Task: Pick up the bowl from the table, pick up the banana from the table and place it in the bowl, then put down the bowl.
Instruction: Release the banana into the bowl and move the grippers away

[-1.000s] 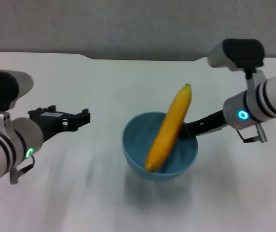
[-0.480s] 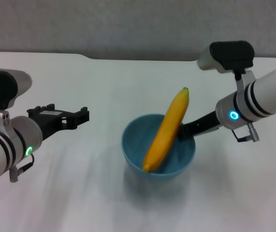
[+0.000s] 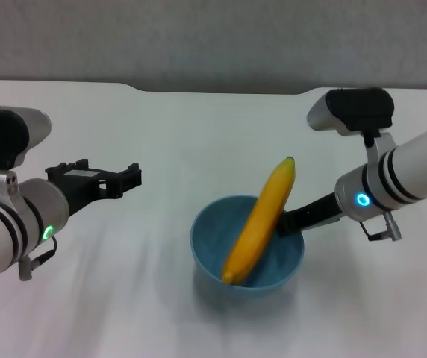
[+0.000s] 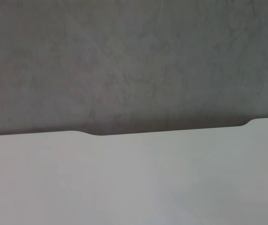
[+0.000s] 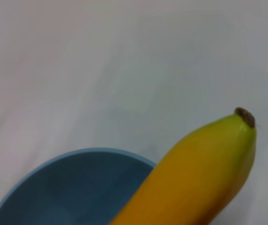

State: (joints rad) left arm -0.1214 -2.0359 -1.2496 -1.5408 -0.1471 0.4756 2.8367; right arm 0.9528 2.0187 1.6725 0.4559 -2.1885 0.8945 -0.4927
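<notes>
The light-blue bowl [image 3: 212, 250] is low over the white table [image 3: 161, 127], just right of the middle. The yellow banana [image 3: 262, 216] stands slanted in it, lower end inside, greenish tip sticking up past the far right rim. My right gripper [image 3: 288, 222] is shut on the bowl's right rim, behind the banana. The right wrist view shows the banana [image 5: 195, 178] across the bowl [image 5: 68, 187]. My left gripper [image 3: 101, 181] is open and empty, hovering to the left, well apart from the bowl.
The table's far edge has a shallow notch [image 3: 221, 89] with a grey wall behind it. The left wrist view shows only bare tabletop [image 4: 124, 178] and that wall. Nothing else lies on the table.
My right gripper has lowered the bowl with the banana in it towards the table and a little nearer to me. The left arm has barely moved.
</notes>
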